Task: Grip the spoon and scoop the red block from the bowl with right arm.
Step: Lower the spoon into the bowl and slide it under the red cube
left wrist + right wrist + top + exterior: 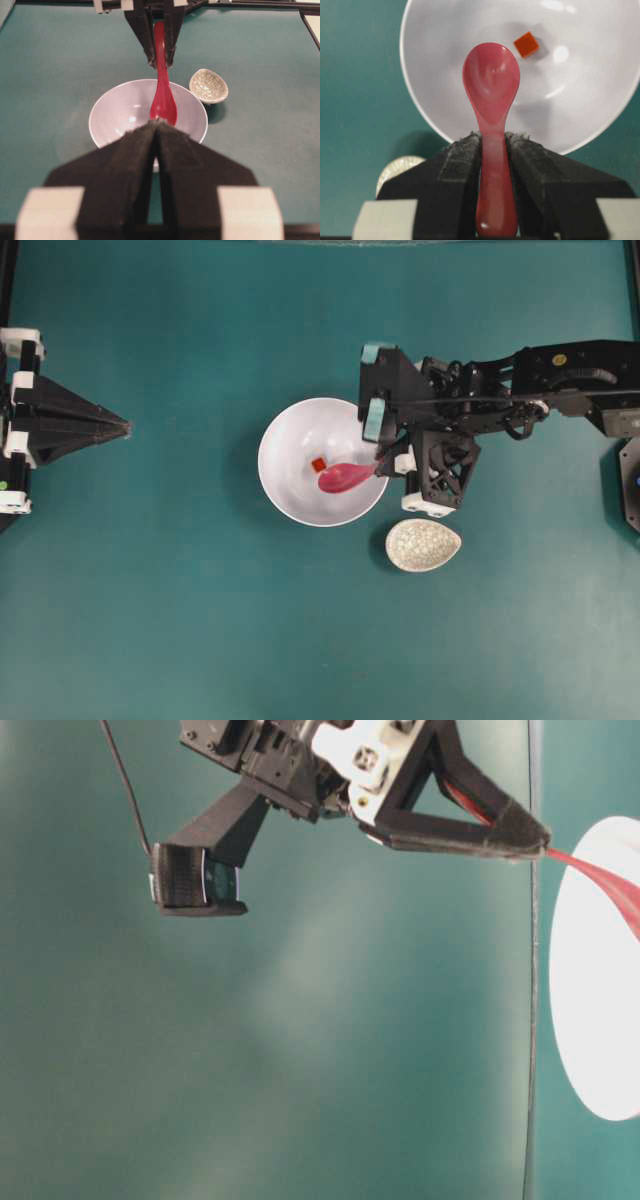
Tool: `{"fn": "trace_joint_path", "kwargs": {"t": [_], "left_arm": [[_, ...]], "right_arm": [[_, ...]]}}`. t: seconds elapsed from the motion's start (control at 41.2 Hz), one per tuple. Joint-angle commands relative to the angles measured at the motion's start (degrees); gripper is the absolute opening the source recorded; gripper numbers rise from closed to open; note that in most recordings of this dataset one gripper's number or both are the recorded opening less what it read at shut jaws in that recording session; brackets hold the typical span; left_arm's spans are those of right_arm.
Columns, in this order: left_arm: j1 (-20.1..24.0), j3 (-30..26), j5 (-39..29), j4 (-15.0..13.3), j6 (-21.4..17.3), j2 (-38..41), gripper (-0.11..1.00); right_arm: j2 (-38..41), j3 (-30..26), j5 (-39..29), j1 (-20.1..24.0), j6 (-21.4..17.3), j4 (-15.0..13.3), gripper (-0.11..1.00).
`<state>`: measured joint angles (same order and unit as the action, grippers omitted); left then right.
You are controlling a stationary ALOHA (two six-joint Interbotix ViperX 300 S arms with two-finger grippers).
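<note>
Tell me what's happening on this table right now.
The right gripper is clamped on the handle of a pink spoon, holding its scoop inside the white bowl. A small red block sits on the bowl's floor just beside the scoop, not yet picked up. The left gripper sits shut and apart at the table's edge. A speckled dish lies near the bowl.

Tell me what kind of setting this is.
Probably a lab robot bench: a bare teal tabletop, two fixed black arms, and staged props, a glossy pink spoon over a plain white bowl.
</note>
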<state>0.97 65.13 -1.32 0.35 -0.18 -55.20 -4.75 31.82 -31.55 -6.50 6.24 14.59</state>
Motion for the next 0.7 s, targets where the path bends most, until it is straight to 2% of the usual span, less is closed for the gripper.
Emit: {"fn": "trace_joint_path", "kwargs": {"t": [0.0,0.679], "left_arm": [[0.18,-1.67,0.62,0.18,-0.09,0.26,0.0],[0.09,-1.67,0.7,0.18,-0.09,0.26,0.0]], "right_arm": [[-0.62,-1.49,0.26,-0.7,-1.32,-0.09,0.25],[-0.44,0.26,-0.88,-0.79,-1.67,-0.18,0.25]]}}
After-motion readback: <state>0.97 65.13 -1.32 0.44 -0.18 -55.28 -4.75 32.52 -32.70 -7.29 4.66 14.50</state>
